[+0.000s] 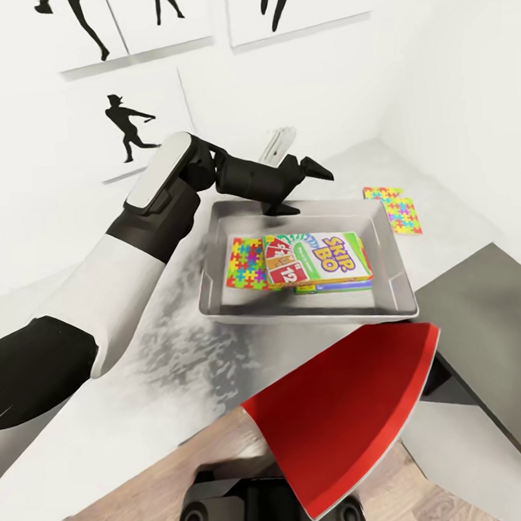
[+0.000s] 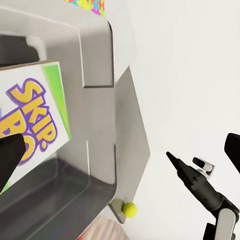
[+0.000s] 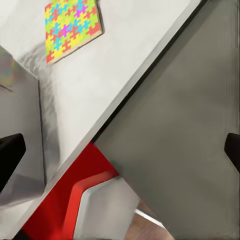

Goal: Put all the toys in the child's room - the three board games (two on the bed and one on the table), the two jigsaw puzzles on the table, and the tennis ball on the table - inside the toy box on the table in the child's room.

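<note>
The toy box [image 1: 240,311] stands on the pale worktop [image 1: 166,355] and already holds the Skip-Bo game [image 1: 317,258] on top of other flat boxes, with one jigsaw puzzle [image 1: 245,263] beside it. The left gripper [image 1: 299,187] hangs over the far rim of the box with its jaws spread and nothing between them, probably because it has just let a toy go. The second jigsaw puzzle [image 1: 395,208] and the tennis ball [image 2: 130,209] lie outside the box, so they are not yet collected; the right gripper [image 3: 120,150] hovers near the edge, jaws spread and empty.

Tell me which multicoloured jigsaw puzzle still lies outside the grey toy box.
The multicoloured jigsaw puzzle on the pale table, right of the grey toy box; the other puzzle lies inside.
</note>
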Robot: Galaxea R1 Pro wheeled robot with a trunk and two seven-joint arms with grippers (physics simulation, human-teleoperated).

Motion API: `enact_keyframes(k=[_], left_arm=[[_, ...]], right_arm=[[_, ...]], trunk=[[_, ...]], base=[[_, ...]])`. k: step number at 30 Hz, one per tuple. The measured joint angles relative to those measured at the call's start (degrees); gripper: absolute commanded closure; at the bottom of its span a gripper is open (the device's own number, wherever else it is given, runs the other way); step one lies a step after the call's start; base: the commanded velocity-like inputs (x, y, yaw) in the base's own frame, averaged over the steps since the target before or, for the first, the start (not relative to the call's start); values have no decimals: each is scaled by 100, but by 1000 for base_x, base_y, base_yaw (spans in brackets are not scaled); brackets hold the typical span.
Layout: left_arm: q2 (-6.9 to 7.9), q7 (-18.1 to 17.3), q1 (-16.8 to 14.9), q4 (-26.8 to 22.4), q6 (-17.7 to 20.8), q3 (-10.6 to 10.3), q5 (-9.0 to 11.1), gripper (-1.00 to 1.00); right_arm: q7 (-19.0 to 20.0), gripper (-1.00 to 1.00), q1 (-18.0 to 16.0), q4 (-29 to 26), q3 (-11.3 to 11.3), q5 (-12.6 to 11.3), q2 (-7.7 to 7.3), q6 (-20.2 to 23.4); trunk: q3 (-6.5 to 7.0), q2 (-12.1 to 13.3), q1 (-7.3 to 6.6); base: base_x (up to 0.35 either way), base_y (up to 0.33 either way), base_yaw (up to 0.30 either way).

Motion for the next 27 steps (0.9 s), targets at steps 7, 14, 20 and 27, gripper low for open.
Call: enact_keyframes(k=[7, 14, 20, 27], left_arm=[[-10, 10, -1, -8, -61, -14, -12, -100], [-14, 15, -2, -11, -88, -21, -4, -100], [-15, 12, 0, -16, -96, -24, -13, -100], [-16, 5, 4, -71, -109, -19, -23, -100]], right_arm=[[80, -100, 4, 0, -3, 3, -6, 0], [117, -100, 7, 0, -2, 3, -9, -1], [128, -100, 8, 0, 1, 4, -10, -1], [132, -100, 9, 0, 3, 4, -10, -1]], trunk=[[15, 0, 0], [31, 0, 0], [46, 0, 0], [63, 0, 0]], base=[[0, 0, -243], [0, 0, -266], [0, 0, -273], [0, 0, -276]])
